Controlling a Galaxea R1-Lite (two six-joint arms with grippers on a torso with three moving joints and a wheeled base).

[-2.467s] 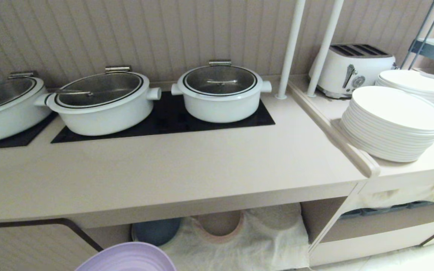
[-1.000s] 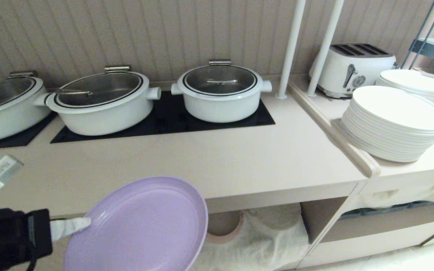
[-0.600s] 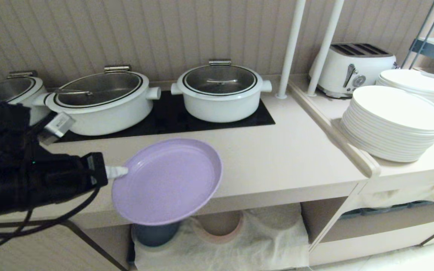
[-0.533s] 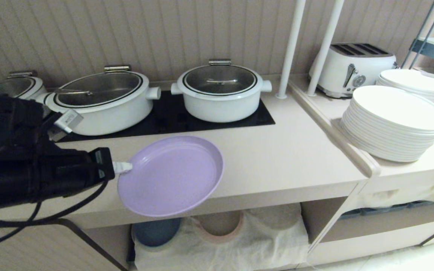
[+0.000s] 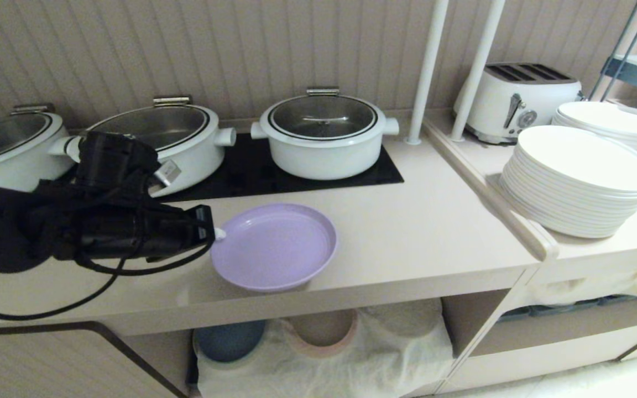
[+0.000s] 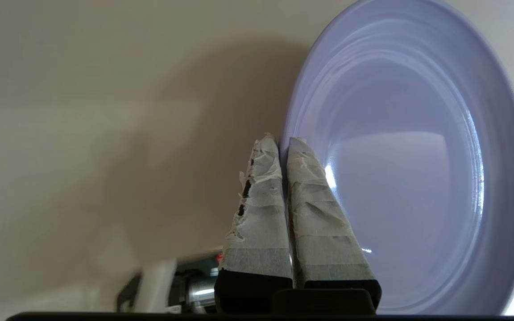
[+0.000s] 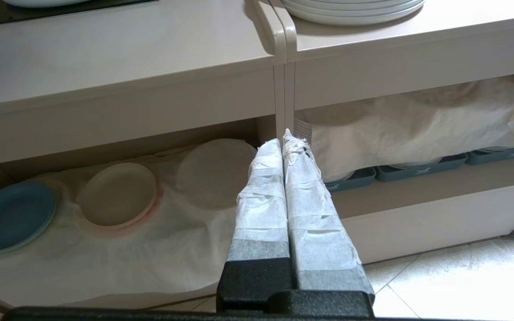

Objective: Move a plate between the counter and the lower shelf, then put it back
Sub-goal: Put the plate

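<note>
The lavender plate (image 5: pixel 274 246) is pinched at its left rim by the closed left gripper (image 5: pixel 218 234) (fingers taped white) and is held near the front edge of the counter (image 5: pixel 407 232), whether touching it cannot be told, while the right gripper (image 7: pixel 283 142) is kept shut before the lower shelf (image 7: pixel 118 249).

The head view looks forward and down from above onto the long smooth beige counter (image 5: pixel 407 232), taking in the far ribbed wall and the cloth-draped beige lower shelf (image 5: pixel 351 342). The left wrist view sits very close behind the left gripper (image 6: pixel 282 147), facing the round glossy lavender plate (image 6: pixel 417 178), which the head view shares (image 5: pixel 274 246). The right wrist view looks low from behind the right gripper (image 7: pixel 282 140), facing the shelf (image 7: pixel 118 249) front, also shared.
</note>
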